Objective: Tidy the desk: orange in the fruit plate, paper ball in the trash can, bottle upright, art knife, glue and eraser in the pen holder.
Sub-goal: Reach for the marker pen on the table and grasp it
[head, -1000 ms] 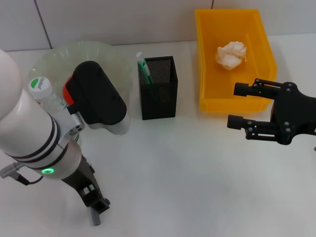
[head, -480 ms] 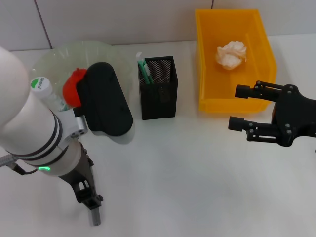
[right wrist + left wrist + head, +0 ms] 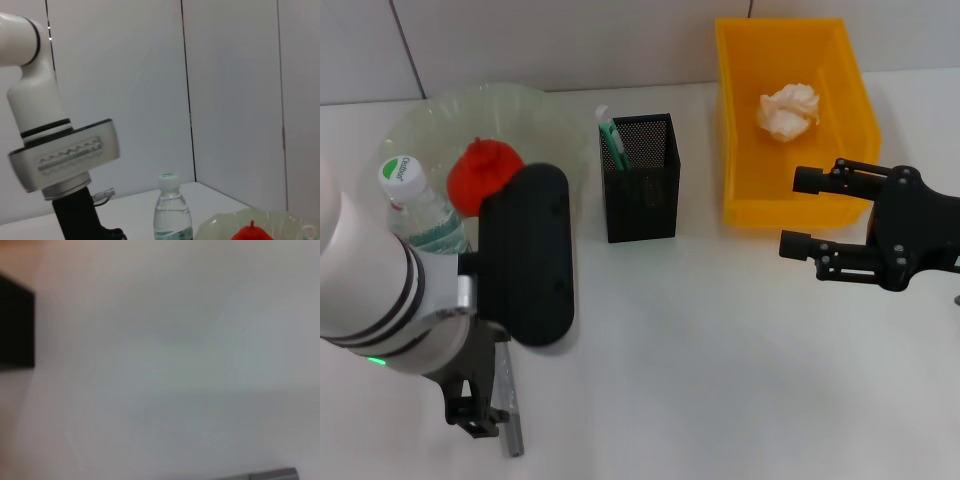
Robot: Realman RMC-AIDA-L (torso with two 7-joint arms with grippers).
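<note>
The slim grey art knife (image 3: 510, 405) lies flat on the white surface (image 3: 700, 340), just beside the left tool (image 3: 475, 415), which points steeply down; its opening cannot be told. The right tool (image 3: 798, 212) hovers spread wide, empty, beside the orange plastic bin (image 3: 735, 130).

Bright even light, soft shadows on table (image 3: 720, 350); left wrist view fully blurred, others sharp.
</note>
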